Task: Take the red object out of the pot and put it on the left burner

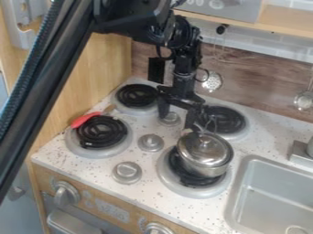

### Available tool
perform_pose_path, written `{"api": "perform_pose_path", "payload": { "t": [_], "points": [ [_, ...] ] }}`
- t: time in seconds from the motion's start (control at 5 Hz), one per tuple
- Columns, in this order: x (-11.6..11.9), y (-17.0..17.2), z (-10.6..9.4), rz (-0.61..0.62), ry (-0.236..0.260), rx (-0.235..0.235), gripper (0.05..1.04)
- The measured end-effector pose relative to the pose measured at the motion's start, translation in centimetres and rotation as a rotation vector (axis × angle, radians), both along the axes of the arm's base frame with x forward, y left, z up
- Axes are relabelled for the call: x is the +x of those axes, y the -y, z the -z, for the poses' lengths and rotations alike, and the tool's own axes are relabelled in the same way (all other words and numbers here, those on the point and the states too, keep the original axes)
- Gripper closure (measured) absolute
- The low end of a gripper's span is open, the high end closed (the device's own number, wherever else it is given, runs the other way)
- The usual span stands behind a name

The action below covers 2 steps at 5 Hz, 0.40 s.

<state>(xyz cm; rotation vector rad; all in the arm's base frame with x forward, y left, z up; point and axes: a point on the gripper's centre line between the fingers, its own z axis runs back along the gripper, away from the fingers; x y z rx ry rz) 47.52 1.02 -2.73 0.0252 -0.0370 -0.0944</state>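
Hanging just beside the lidded pot (211,160), the end effector (178,116) has its fingers spread apart, gripping nothing; well left of that pot, the red object (84,119) lies on the left burner's (102,132) edge.

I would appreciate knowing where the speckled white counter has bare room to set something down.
Speckled counter lies bare between the grey sink and the back right black coil burner. Crowded: around the lidded silver metal pot, near the black gripper.
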Motion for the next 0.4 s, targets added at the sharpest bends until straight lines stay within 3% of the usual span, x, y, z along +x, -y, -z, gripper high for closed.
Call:
{"api": "perform_pose_path", "payload": {
  "t": [0.4],
  "points": [
    [-0.16,1.51,-0.06,0.026,-0.012,-0.036,0.085]
  ]
}}
